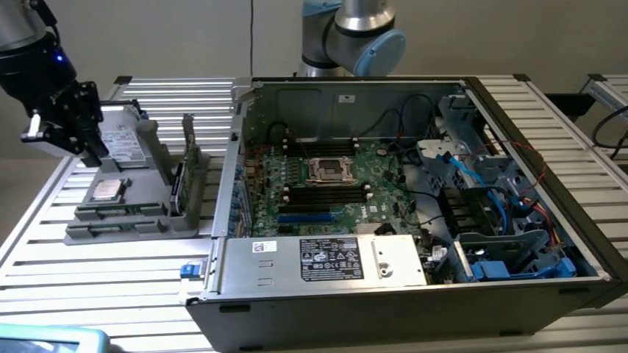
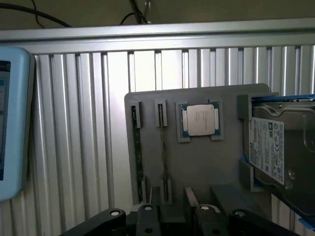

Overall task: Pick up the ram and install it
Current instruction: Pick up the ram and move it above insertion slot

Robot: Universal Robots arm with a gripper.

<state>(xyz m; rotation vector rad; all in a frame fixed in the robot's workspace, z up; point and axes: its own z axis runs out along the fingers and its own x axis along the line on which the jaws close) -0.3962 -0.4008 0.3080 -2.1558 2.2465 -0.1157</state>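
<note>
The ram [image 2: 137, 153] is a long, thin dark-green stick standing on edge in a slot of the grey holder [image 2: 197, 167]. In the exterior view the ram [image 1: 110, 212] lies along the holder's front. A second thin stick [image 2: 162, 147] stands in the neighbouring slot. My gripper [image 1: 88, 151] hovers high above the holder [image 1: 147, 224], near the ram and the chip. The gripper [image 2: 174, 216] is open, with nothing between its fingers. The open computer case [image 1: 471, 294] shows the motherboard's black slots [image 1: 324, 193].
A square silver chip [image 2: 201, 119] and a silver drive [image 2: 275, 147] with a white label also sit in the holder. A pale blue device [image 2: 12, 123] lies on the slatted table beside it. Cables and blue brackets crowd the case at the exterior view's right.
</note>
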